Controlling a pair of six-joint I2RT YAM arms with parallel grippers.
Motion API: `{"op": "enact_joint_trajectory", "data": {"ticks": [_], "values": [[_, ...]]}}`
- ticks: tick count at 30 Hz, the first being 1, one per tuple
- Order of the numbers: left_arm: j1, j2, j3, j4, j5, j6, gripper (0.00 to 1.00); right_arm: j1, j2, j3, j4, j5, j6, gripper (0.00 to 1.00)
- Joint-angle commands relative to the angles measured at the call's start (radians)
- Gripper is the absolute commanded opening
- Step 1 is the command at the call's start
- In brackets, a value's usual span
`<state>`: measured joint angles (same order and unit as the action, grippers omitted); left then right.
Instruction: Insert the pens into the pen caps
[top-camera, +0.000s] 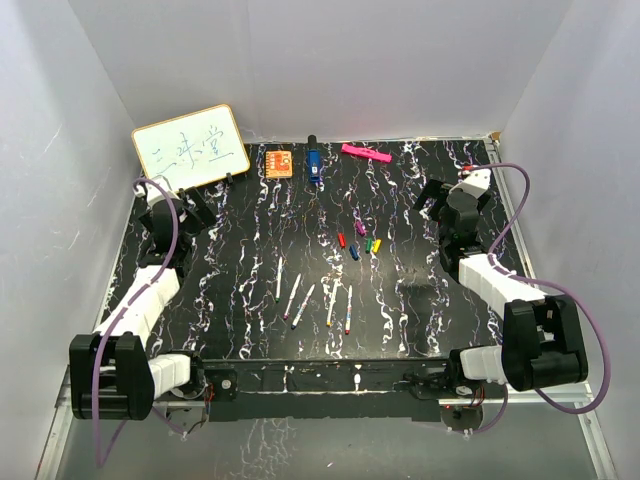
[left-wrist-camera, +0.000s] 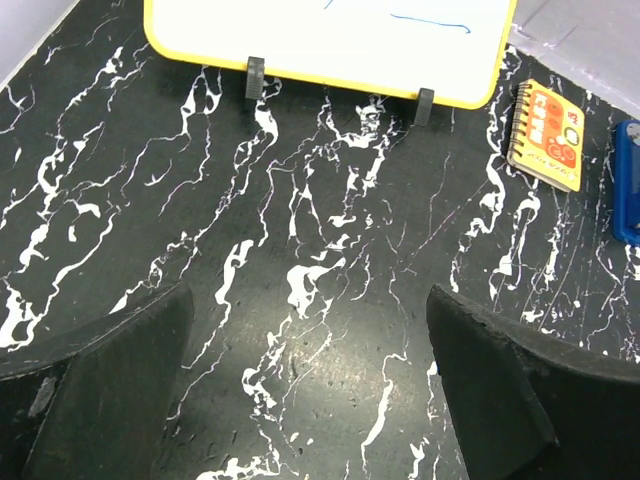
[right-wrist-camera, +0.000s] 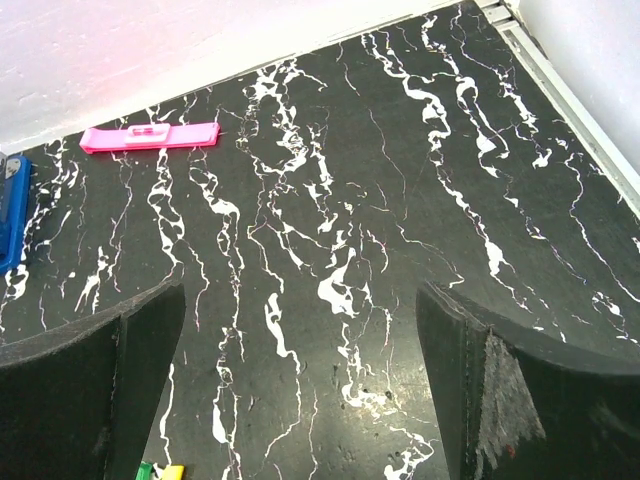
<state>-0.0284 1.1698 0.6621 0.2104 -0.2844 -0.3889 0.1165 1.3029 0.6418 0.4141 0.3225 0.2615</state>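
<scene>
Five white pens (top-camera: 303, 306) lie side by side on the black marbled table (top-camera: 240, 300), near its front middle. Five small caps sit in a cluster just behind them: red (top-camera: 341, 240), blue (top-camera: 354, 253), green (top-camera: 367, 245), yellow (top-camera: 376, 244) and purple (top-camera: 360, 228). My left gripper (top-camera: 197, 205) is open and empty at the far left, by the whiteboard; in its wrist view (left-wrist-camera: 310, 400) only bare table lies between the fingers. My right gripper (top-camera: 432, 197) is open and empty, right of the caps. The right wrist view (right-wrist-camera: 300, 400) catches the yellow cap (right-wrist-camera: 172, 471) at its bottom edge.
A yellow-framed whiteboard (top-camera: 190, 147) stands at the back left. An orange notebook (top-camera: 279, 162), a blue-and-black object (top-camera: 313, 165) and a flat pink bar (top-camera: 365, 153) lie along the back edge. White walls close in the left, back and right sides.
</scene>
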Motion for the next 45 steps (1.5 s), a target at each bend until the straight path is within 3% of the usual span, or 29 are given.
{"op": "enact_joint_trajectory", "data": {"ticks": [1, 16, 29, 34, 40, 45], "values": [[-0.01, -0.032, 0.003, 0.042, 0.0, 0.025, 0.98, -0.003, 0.001, 0.042, 0.026, 0.026, -0.016, 0.98], [-0.011, -0.001, 0.034, 0.038, -0.02, -0.038, 0.98, -0.003, 0.008, 0.036, 0.03, 0.048, -0.013, 0.98], [-0.027, 0.036, 0.164, -0.096, 0.299, 0.024, 0.99, -0.005, 0.028, 0.049, -0.003, 0.138, 0.035, 0.98], [-0.111, 0.031, 0.178, -0.155, 0.276, 0.068, 0.99, -0.014, 0.041, 0.056, -0.015, 0.142, 0.055, 0.98], [-0.281, 0.126, 0.255, -0.326, 0.133, 0.113, 0.98, -0.068, 0.068, 0.095, -0.095, 0.105, 0.116, 0.98], [-0.375, 0.187, 0.275, -0.389, 0.098, 0.056, 0.98, -0.084, 0.065, 0.097, -0.108, 0.063, 0.124, 0.98]]}}
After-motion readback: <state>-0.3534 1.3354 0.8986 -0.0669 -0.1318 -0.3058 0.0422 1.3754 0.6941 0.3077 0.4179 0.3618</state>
